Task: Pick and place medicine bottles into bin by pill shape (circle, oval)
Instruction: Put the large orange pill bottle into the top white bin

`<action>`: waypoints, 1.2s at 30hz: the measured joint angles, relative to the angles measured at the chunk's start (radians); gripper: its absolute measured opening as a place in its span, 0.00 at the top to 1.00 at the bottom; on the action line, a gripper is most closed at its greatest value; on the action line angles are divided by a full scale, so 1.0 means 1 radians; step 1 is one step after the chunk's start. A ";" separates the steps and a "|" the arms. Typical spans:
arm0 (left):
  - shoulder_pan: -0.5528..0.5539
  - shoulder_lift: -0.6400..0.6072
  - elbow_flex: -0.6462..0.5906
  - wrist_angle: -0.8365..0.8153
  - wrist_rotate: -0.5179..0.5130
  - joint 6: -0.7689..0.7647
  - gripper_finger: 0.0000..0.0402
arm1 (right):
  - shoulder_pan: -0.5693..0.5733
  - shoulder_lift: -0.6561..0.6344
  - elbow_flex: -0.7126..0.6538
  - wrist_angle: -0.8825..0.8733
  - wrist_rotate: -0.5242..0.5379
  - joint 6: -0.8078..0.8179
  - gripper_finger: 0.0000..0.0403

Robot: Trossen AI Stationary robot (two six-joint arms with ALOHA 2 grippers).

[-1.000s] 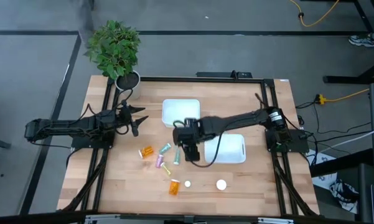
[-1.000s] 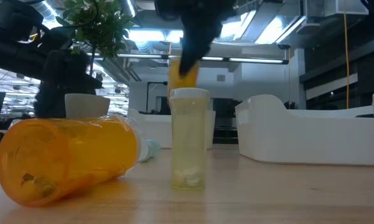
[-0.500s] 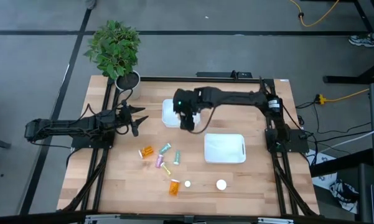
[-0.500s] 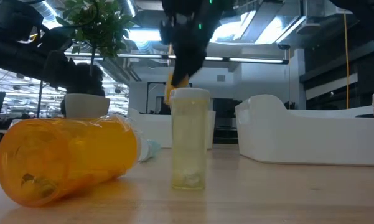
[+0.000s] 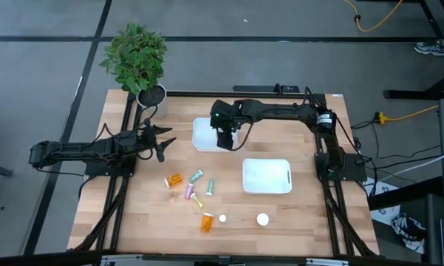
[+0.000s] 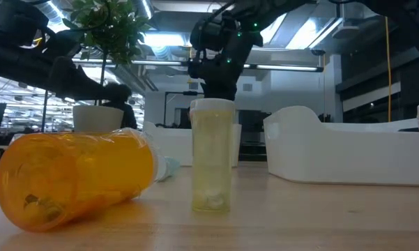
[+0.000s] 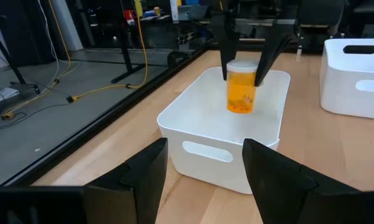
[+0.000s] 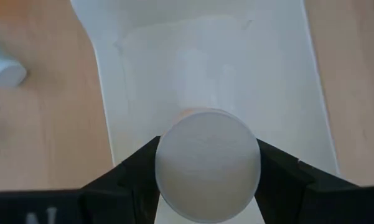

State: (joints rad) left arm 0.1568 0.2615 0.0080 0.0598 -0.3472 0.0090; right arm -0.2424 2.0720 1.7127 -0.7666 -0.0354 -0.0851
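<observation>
An orange medicine bottle with a white round cap hangs upright over the white bin nearer the plant, pinched at the cap between the right gripper's dark fingers. Pale pills sit in its bottom; their shape is hard to make out from here. The left gripper waits with fingers spread at the table's left edge. Other bottles lie scattered on the wood, an orange one on its side, a yellowish one standing.
</observation>
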 joint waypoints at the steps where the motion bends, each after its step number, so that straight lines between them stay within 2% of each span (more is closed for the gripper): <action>1: 0.000 0.000 0.000 0.000 0.000 0.000 0.50 | 0.000 0.000 -0.003 -0.005 -0.001 -0.001 0.49; 13: 0.000 0.000 0.000 0.000 0.000 0.000 0.50 | 0.000 0.000 -0.003 -0.001 -0.004 -0.002 0.44; 19: 0.000 0.000 0.000 0.000 0.000 0.000 0.50 | 0.000 0.000 -0.003 -0.002 -0.046 0.000 0.44; 36: 0.000 0.000 0.000 0.000 0.000 0.000 0.50 | 0.001 0.000 -0.003 0.006 -0.038 -0.028 0.44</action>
State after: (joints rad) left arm 0.1566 0.2615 0.0082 0.0597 -0.3470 0.0086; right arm -0.2417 2.0724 1.7100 -0.7610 -0.0734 -0.1135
